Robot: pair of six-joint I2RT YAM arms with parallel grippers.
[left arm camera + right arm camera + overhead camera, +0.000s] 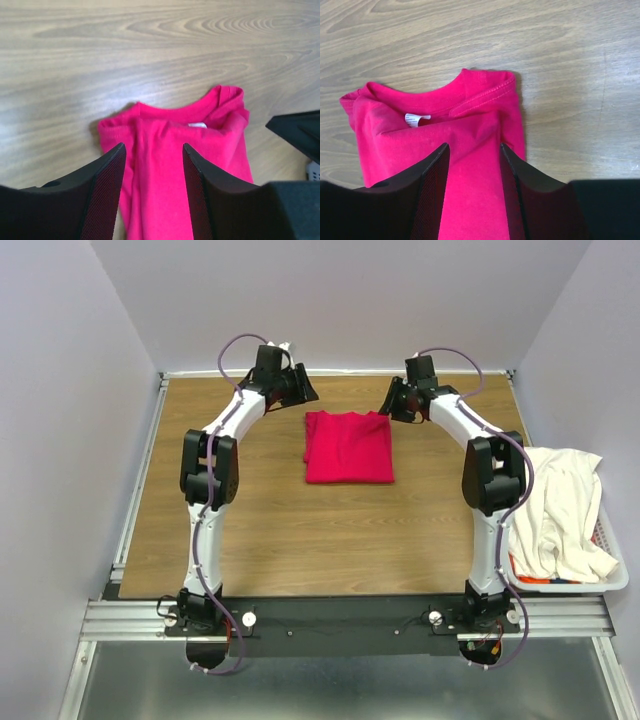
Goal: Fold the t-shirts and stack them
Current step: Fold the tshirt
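Between left end effector and right end effector: red t-shirt, seemingly ungripped.

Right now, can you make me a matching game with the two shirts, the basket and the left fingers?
Things:
1 red t-shirt
2 cream t-shirt
3 laundry basket
4 left fingers

Places or states:
A draped over the basket
B apart, holding nothing
C folded flat on the table
D white plastic, far right

Pairs: 1-C, 2-A, 3-D, 4-B

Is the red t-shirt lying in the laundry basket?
No, the red t-shirt lies folded on the wooden table, while the laundry basket holds a cream-white t-shirt.
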